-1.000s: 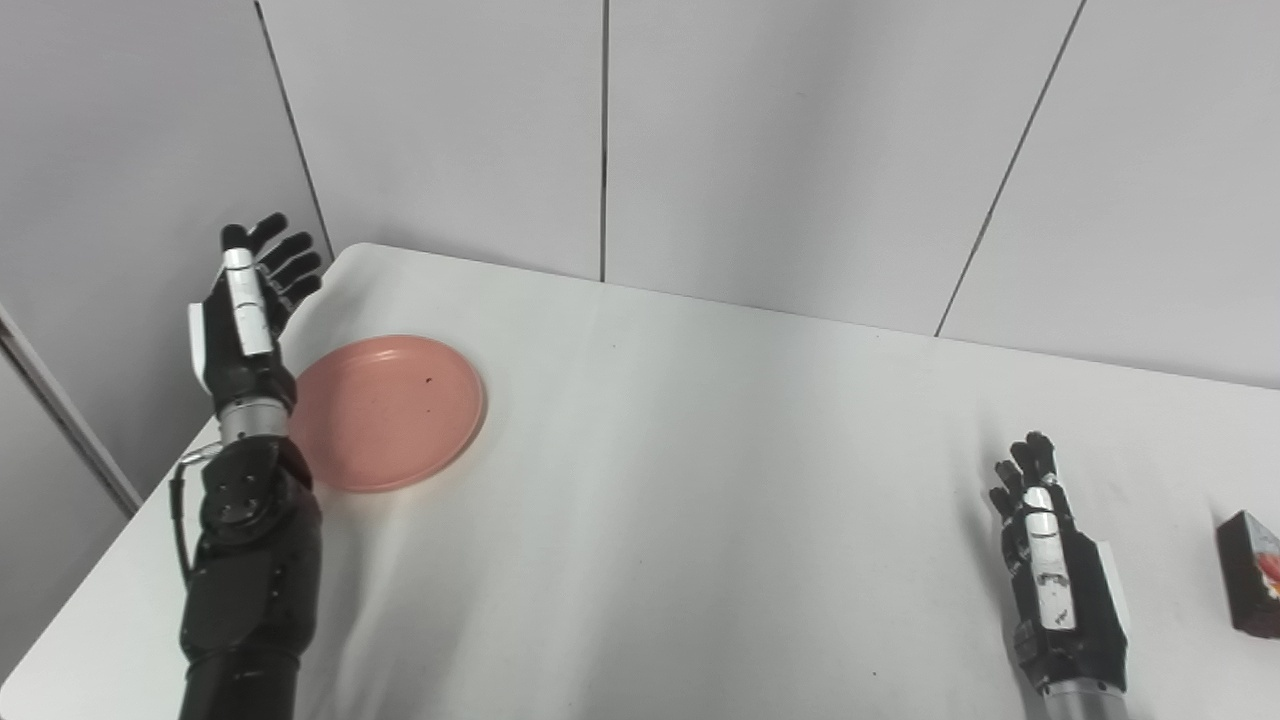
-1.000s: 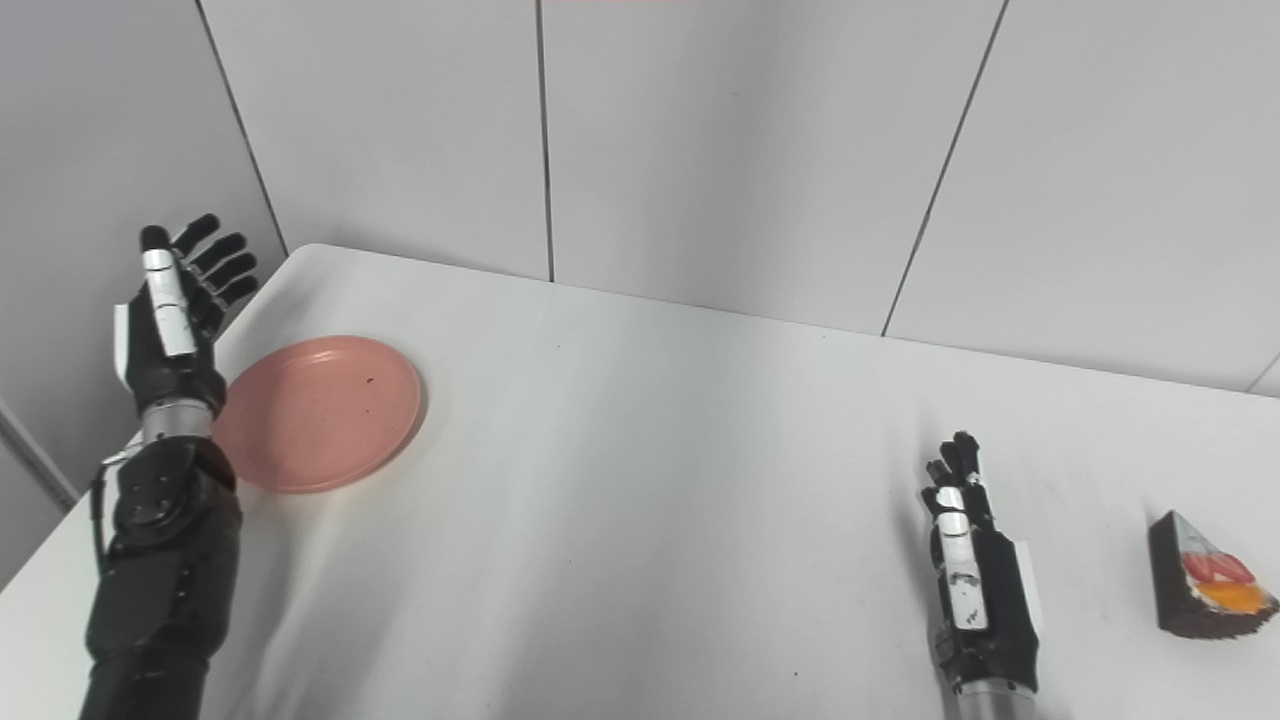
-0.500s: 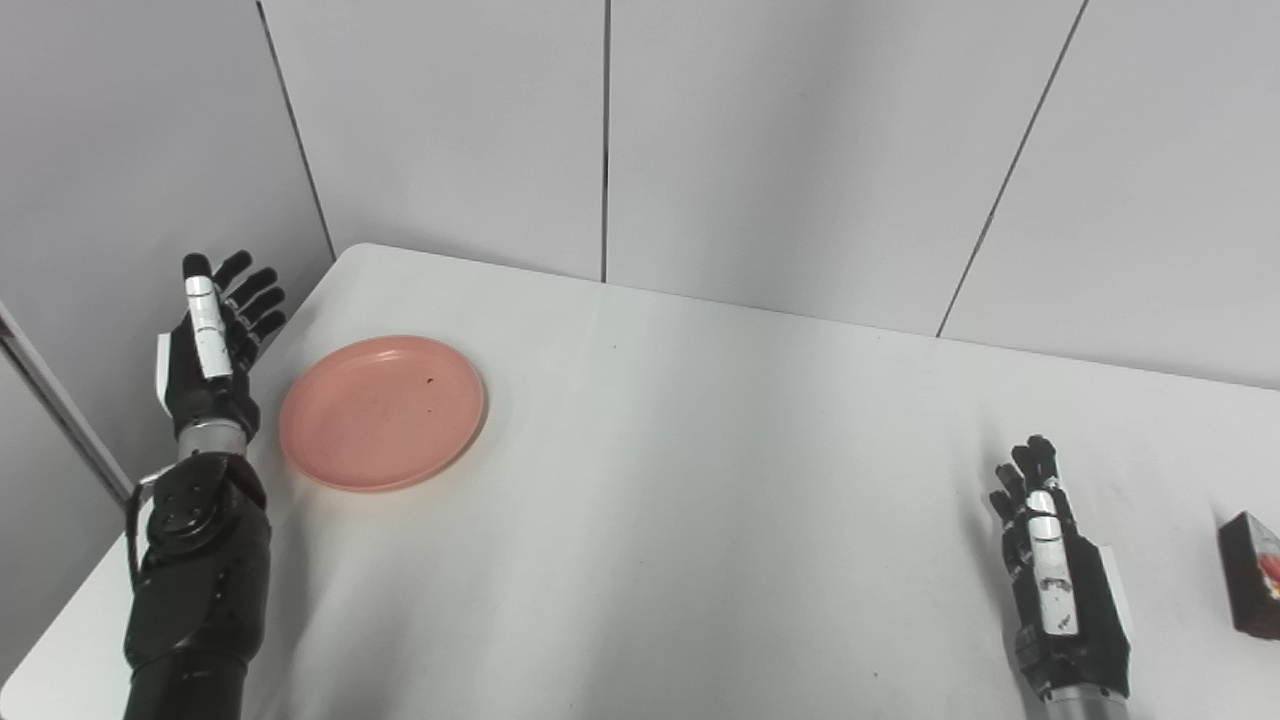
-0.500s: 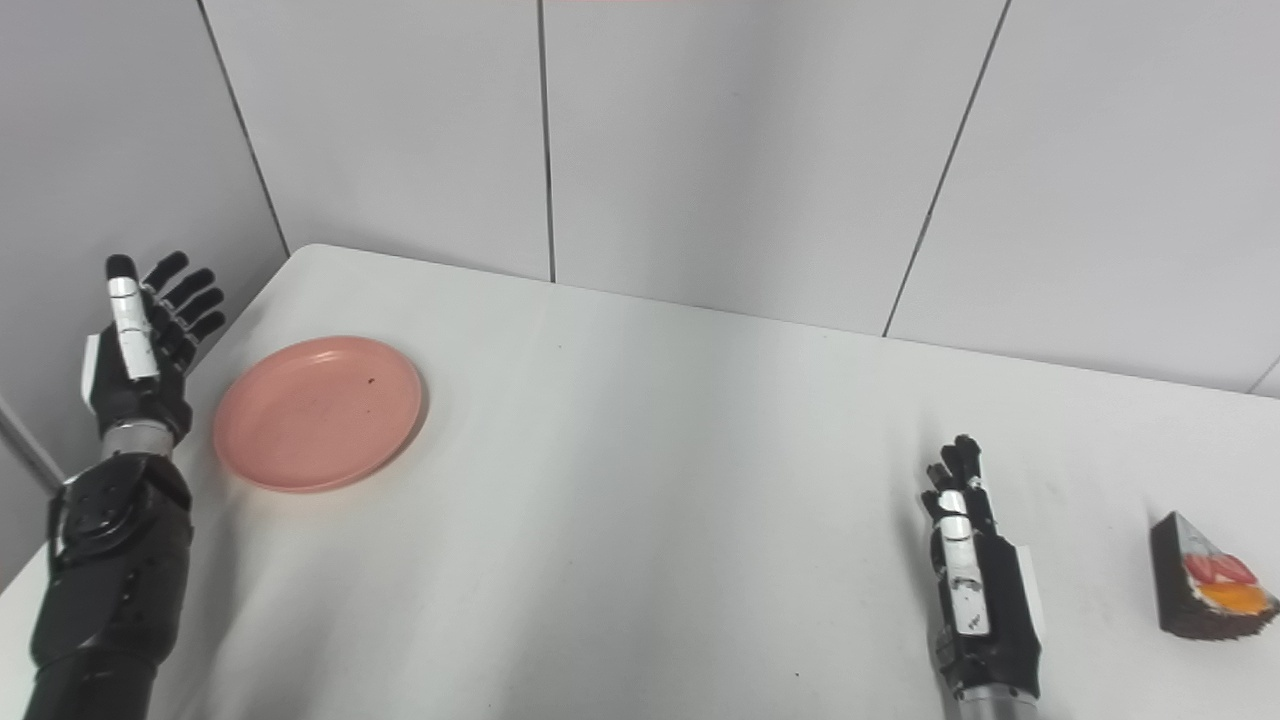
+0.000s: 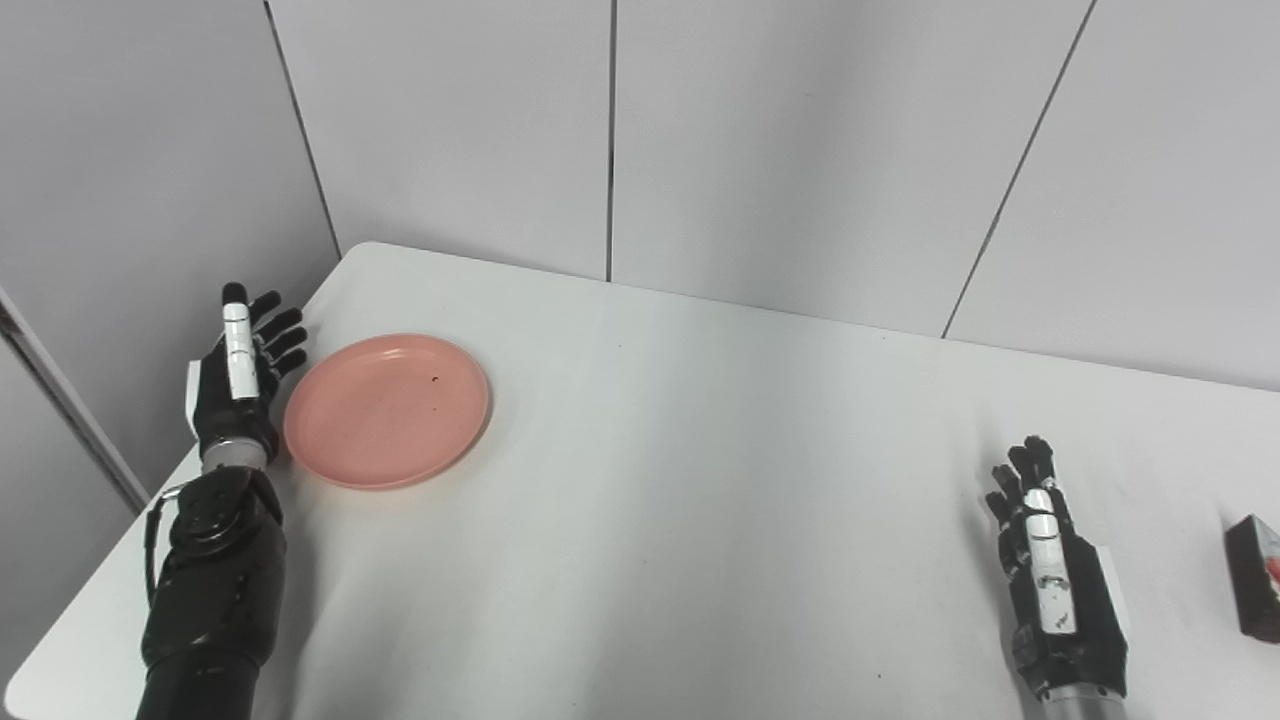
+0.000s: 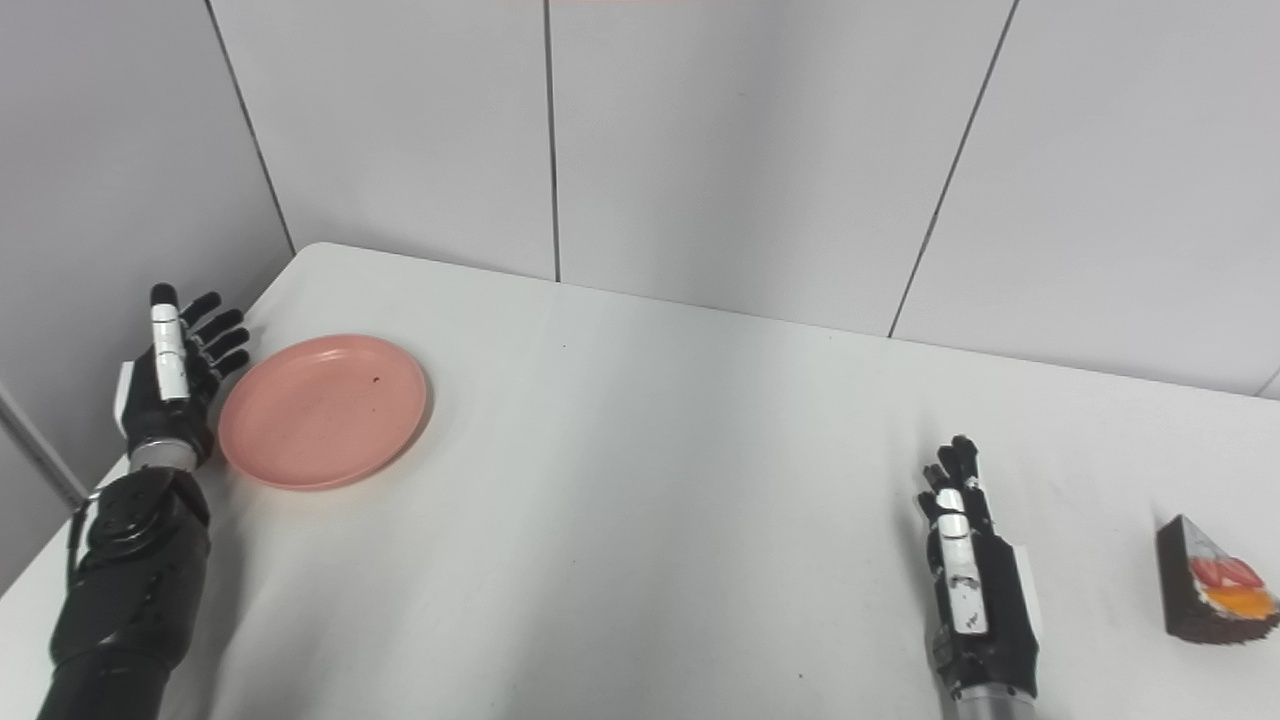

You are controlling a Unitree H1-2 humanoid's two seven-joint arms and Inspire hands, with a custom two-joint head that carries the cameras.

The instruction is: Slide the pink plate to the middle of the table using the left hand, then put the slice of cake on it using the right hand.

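The plate (image 5: 386, 411) lies on the table (image 5: 700, 480) near its far left corner, the left hand (image 5: 238, 385) just beside it. The cake slice (image 6: 1212, 592) sits at the right edge, right of the right hand (image 6: 975, 590).

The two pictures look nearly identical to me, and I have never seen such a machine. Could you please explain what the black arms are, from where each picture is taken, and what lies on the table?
Both pictures come from two cameras set side by side on the head of a humanoid robot, so they show one scene from places slightly apart. The black arms that enter from the bottom edge are the robot's own. Each ends in a mechanical hand with fingers and a thumb.

The left hand is open, just beside the left edge of a pink plate; I cannot tell whether it touches the plate. The right hand rests open near the table and holds nothing. To its right lies a slice of cake with a dark side and red and orange fruit on top. The left eye view cuts it off at the edge. The plate is empty.
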